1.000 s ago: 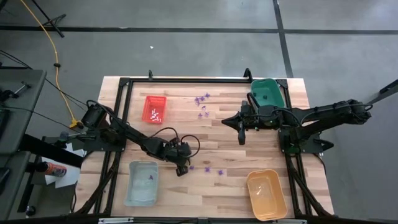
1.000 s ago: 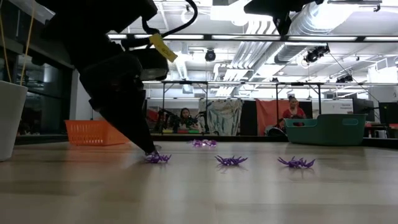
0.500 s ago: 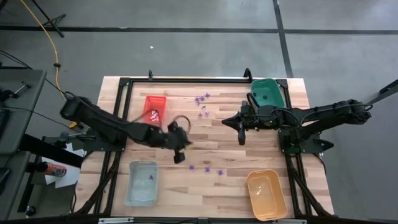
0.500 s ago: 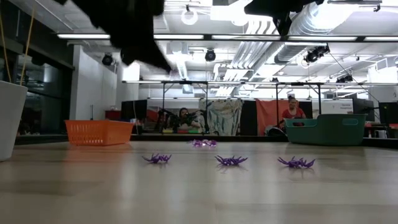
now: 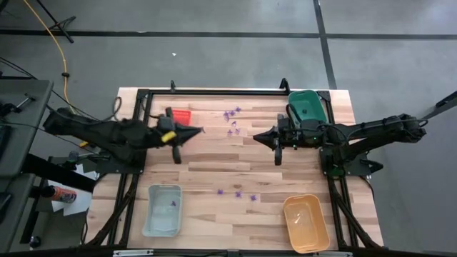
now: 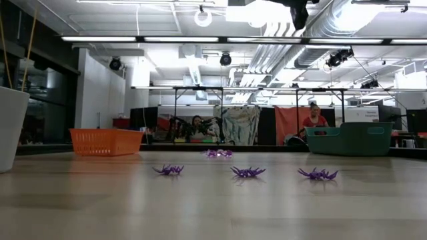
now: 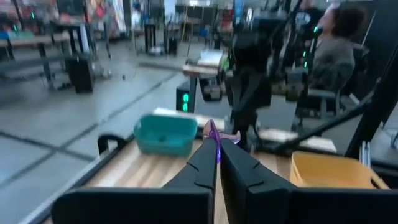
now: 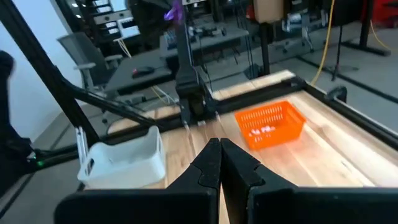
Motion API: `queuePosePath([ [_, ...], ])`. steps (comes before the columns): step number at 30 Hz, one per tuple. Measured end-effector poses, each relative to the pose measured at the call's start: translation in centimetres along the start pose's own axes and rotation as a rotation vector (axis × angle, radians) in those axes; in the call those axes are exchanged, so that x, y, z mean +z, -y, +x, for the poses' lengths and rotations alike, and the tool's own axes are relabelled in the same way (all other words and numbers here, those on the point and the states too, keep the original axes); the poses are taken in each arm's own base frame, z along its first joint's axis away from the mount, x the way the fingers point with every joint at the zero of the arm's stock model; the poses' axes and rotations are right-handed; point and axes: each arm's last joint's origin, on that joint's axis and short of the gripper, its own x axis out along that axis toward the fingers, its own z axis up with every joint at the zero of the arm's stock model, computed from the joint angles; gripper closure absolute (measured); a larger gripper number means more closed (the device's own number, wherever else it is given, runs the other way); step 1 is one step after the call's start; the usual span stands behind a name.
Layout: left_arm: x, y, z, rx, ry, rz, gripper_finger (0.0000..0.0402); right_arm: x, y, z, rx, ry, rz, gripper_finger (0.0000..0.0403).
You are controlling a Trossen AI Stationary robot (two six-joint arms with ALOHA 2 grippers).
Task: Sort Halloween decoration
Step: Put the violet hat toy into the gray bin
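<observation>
Left wrist view gives me the clearest look: a tiny purple spider-like decoration (image 7: 213,133) sits pinched between my left gripper (image 7: 217,158) fingertips, jaws clenched tight on it. I judge these pieces to be featherweight, thin plastic with springy little legs, easy to flick away or drop, so the safest hold is across the body at the middle, not on a leg. From above, my left arm reaches across the back of the table with the left gripper (image 5: 176,146) lifted near the red tray (image 5: 181,114), which it partly hides. Whether the piece sits squarely or hangs by a leg I can't quite tell.

On the table, three purple pieces lie in a loose row near the middle front (image 5: 237,191); the low view shows them flat on the wood, legs splayed (image 6: 247,172). Another small purple cluster rests near the back (image 5: 232,116), between the red tray and the green tray (image 5: 307,107). A purple piece or two already lies in the pale blue tray (image 5: 163,209). The orange tray (image 5: 305,221) looks bare from here.

My right gripper (image 5: 278,148) waits, pressed closed on nothing, hanging just beside the green tray with its arm stretched in from the right edge
</observation>
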Motion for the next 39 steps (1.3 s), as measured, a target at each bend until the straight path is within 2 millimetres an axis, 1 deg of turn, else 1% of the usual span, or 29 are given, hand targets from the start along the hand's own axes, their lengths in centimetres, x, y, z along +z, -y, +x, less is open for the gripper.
queuePosePath([
  [5,0.9,-0.7,-1.3,-0.003,0.049,0.017,0.0401,0.1,0.0,0.0,0.004,0.013,-0.013,0.0402],
  [18,0.9,-0.7,-1.3,-0.006,0.044,0.025,0.0401,0.1,0.0,0.0,0.004,0.013,-0.014,0.0402],
  [21,0.4,-0.5,-1.6,-0.066,-0.011,0.008,0.0401,0.1,0.0,0.0,0.003,0.008,-0.015,0.0402],
  [24,-0.4,-0.2,-2.6,-0.206,-0.125,-0.091,0.0401,0.1,0.0,0.0,0.003,0.006,-0.015,0.0402],
  [27,-1.8,0.5,-3.7,-0.341,-0.328,-0.215,0.0401,0.0,0.0,0.0,0.002,0.004,-0.016,0.0402],
  [29,-3.0,1.0,-4.6,-0.385,-0.488,-0.277,0.0401,0.0,0.0,0.0,-0.001,-0.002,-0.017,0.0402],
  [32,-4.8,2.2,-5.7,-0.387,-0.712,-0.341,0.0401,-0.1,0.2,0.0,-0.009,-0.011,-0.018,0.0402],
  [34,-6.0,3.2,-6.5,-0.373,-0.836,-0.347,0.0401,-0.1,0.3,0.0,-0.013,-0.015,-0.018,0.0402],
  [39,-8.5,6.3,-8.3,-0.359,-1.054,-0.309,0.0401,-0.2,0.3,0.0,-0.015,-0.023,-0.020,0.0402],
])
